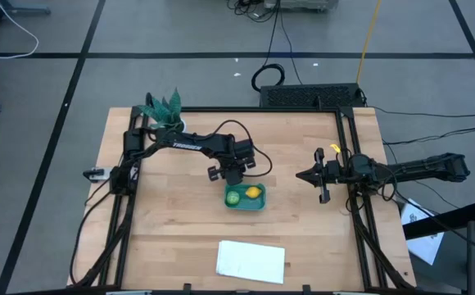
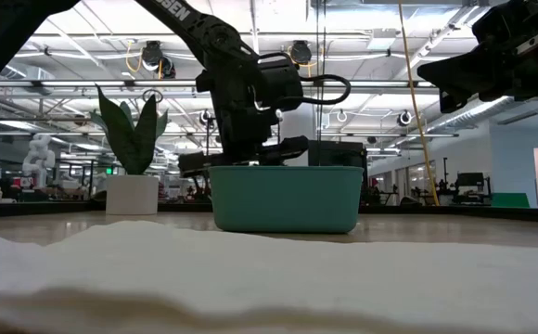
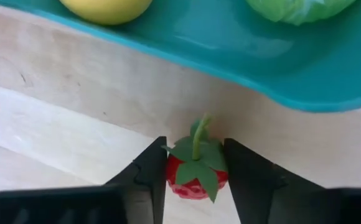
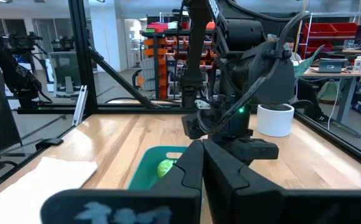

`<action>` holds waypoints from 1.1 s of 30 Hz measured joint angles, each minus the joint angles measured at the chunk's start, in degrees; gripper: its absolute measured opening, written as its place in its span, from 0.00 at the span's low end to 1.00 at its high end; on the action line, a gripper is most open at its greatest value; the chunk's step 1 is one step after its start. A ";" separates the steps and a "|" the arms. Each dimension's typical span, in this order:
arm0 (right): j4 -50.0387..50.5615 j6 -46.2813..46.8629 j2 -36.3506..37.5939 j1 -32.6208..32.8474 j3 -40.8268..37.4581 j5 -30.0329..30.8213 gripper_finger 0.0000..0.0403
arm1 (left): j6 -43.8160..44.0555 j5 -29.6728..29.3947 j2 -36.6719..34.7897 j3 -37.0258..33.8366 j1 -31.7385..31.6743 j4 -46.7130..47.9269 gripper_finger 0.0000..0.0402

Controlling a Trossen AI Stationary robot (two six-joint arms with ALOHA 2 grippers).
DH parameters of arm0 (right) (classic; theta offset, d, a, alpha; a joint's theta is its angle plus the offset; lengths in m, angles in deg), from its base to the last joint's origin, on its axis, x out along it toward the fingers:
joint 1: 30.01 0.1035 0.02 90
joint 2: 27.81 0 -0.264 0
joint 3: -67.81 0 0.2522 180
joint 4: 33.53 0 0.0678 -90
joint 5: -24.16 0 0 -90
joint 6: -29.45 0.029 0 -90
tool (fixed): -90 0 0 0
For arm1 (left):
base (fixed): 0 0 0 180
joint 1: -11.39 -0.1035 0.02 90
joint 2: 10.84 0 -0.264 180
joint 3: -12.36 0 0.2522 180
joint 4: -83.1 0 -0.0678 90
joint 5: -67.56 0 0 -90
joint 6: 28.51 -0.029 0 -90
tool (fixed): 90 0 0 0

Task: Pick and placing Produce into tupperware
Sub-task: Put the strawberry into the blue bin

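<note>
two of three done: round light-green produce piece [image 1: 233,197] and yellow lemon-like piece [image 1: 254,193] inside shallow teal plastic tupperware [image 1: 258,206]. small red strawberry-like piece [image 3: 194,174] outside on wooden table [image 1: 172,238], just beside rim, between left gripper [image 3: 194,177] jaws, apparently gripped. right gripper [image 1: 323,176] waits aside, jaws closed.

White lettering reading TROSSEN runs along the left arm [image 1: 190,144] as seen from above. From table height only the letters "SEN" show on that same arm. Nothing else here is legible.

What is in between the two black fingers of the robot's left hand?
A little red strawberry with green leaves sits between the left hand's fingers, beside the teal tupperware. The left wrist view shows it.
</note>
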 joint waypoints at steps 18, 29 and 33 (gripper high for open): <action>0.00 0.20 0.00 0.00 -0.02 0.00 0.00 | 0.78 -3.64 -0.02 0.02 0.02 -0.06 0.33; 0.00 0.44 0.00 0.00 -0.02 0.02 0.00 | 2.75 -4.37 0.02 2.23 -0.07 2.67 0.36; 0.00 0.44 0.00 0.01 -0.01 0.01 0.00 | 4.39 -4.35 0.02 5.33 -0.13 5.54 0.36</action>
